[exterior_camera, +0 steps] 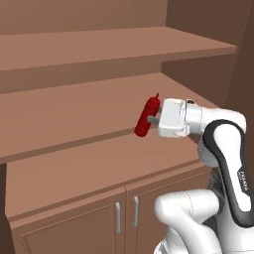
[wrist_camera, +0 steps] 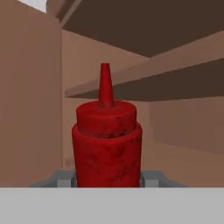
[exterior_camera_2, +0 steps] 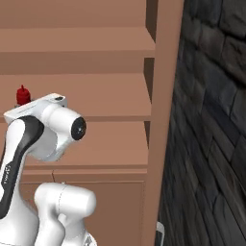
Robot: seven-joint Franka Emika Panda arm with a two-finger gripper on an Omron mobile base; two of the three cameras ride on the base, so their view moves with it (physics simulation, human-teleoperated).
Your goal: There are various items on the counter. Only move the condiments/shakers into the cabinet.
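While the white arm is stretched toward the cabinet (exterior_camera: 74, 119), a dark red squeeze bottle (exterior_camera: 146, 119) is seen clamped in the jaws of the gripper (exterior_camera: 153, 120). In the left base view the bottle is held tilted, its pointed nozzle leaning up and toward the cabinet's right side wall, with its body in the air above the broad lower shelf (exterior_camera: 89, 168) and in front of the shelf above that. The jaws are closed part-way around the bottle's body, one grey finger (wrist_camera: 61, 178) being visible on each side of it in the hand view, where the bottle (wrist_camera: 106, 140) is shown with nozzle pointing up against the cabinet's brown interior. In the right base view only the cap and nozzle of the bottle (exterior_camera_2: 22, 94) are shown above the robot's wrist, in front of the cabinet's shelves. Below the lower shelf, two closed doors with silver bar handles (exterior_camera: 118, 217) are seen. A dark stone wall (exterior_camera_2: 211, 120) is seen right of the cabinet.
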